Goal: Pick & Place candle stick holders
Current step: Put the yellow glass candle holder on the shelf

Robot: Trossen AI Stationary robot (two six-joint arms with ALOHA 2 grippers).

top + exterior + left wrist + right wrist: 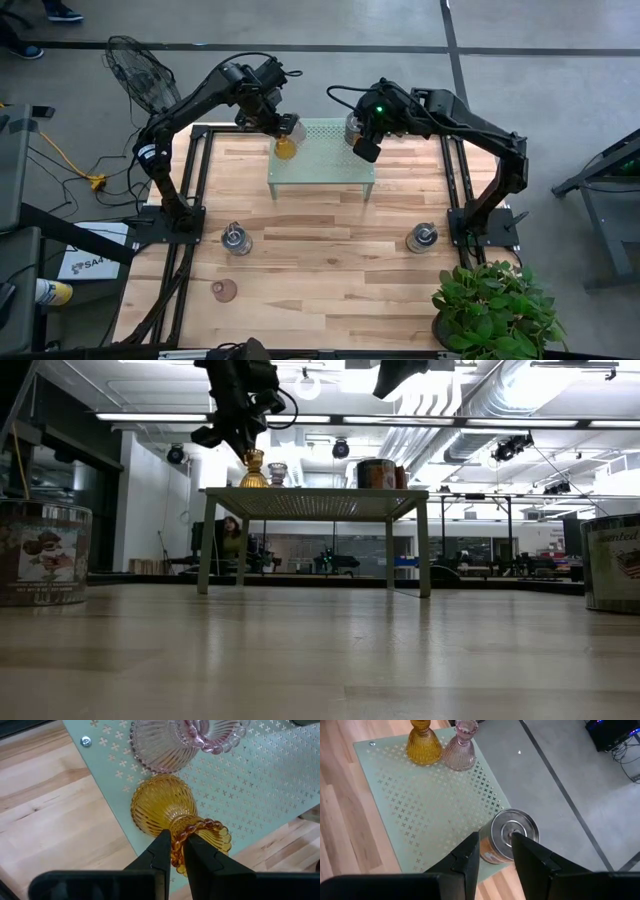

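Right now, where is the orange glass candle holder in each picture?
High view: the orange glass holder stands by the middle of the green stand's left edge, under the left pincer.
Low view: on the stand's top, left end.
Left wrist view: centre, its rim between the pincer's fingers.
Right wrist view: far edge of the stand.
Shared landmark: the pinkish glass holder right beside it.
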